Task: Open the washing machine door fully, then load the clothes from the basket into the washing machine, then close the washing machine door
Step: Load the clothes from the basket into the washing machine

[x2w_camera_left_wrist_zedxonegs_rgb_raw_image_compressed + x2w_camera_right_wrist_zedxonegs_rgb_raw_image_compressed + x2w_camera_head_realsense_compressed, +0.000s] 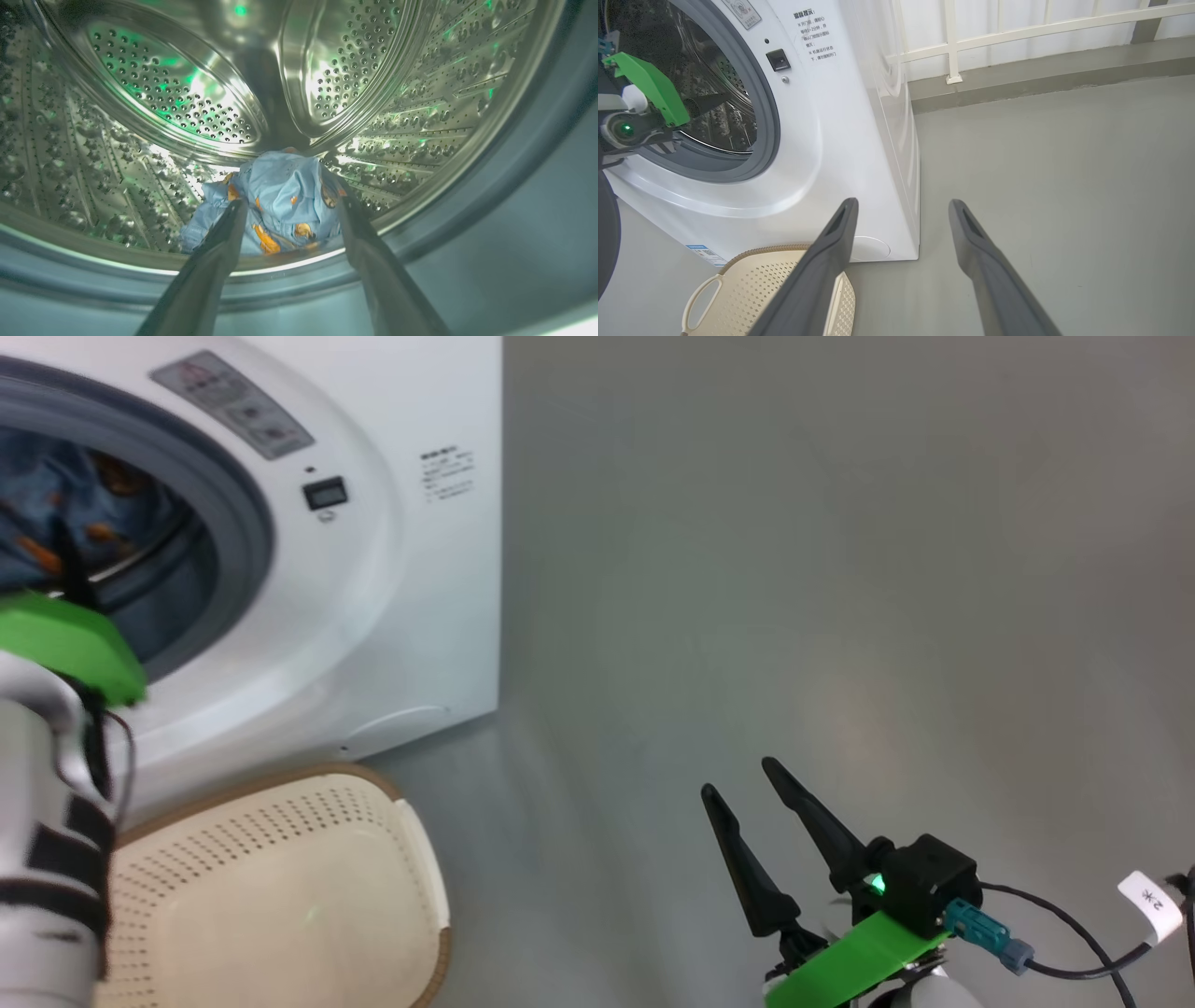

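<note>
clothes (pixel 285 200) low in drum (pixel 163 93), room above

one washing machine (pixel 411 569), one basket (pixel 280 859), one bundle of clothes (pixel 285 186). two grippers, the left gripper (pixel 290 198) and the right gripper (pixel 738 777), with two dark fingers (pixel 831 261) apiece, four in all. on the machine's front: one grey sticker (pixel 231 403), one small black window (pixel 325 493), one blue label (pixel 703 252). one white railing (pixel 1017 32).

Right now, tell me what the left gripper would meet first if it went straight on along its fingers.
Likely the clothes, the blue bundle lying just past the fingertips of the left gripper in the drum. How close is unclear. The drum's back wall lies beyond.
</note>
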`<state>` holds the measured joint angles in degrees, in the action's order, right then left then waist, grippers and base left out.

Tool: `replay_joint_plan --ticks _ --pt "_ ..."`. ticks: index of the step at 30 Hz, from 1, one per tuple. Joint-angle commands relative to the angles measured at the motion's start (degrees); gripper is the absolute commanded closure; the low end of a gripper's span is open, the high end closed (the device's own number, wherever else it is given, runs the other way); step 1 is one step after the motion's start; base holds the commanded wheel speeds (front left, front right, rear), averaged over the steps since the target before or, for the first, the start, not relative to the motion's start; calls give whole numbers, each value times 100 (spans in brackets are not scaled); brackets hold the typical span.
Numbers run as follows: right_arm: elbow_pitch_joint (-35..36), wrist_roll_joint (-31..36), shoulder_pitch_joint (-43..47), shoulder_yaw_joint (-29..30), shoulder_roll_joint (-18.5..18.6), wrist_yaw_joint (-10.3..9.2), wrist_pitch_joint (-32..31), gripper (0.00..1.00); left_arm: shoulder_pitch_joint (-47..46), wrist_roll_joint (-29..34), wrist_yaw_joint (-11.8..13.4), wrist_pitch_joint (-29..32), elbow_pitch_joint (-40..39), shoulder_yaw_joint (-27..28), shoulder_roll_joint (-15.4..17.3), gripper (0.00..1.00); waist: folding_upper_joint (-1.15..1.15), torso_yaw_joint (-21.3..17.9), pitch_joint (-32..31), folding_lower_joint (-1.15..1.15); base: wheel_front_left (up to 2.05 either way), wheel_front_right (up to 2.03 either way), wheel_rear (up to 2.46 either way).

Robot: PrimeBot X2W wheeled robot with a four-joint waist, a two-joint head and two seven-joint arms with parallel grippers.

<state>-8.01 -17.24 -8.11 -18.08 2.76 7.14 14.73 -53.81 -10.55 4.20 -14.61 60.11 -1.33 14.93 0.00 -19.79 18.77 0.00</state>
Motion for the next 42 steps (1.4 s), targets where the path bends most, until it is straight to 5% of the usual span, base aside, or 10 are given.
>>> replay_joint_plan --ticks 1,16,42 --pt "89 82 115 -63 12 35 27 0 324 -20 30 -37 -336 120 138 0 0 404 -444 0 0 0 0" --pt "19 307 428 298 12 35 27 0 2304 95 -62 -39 -2114 39 -644 0 0 1172 -1056 0 0 0 0" --pt "1 362 961 472 168 35 27 0 5246 -2 92 -39 -4617 465 -1181 0 0 1307 -1828 0 0 0 0"
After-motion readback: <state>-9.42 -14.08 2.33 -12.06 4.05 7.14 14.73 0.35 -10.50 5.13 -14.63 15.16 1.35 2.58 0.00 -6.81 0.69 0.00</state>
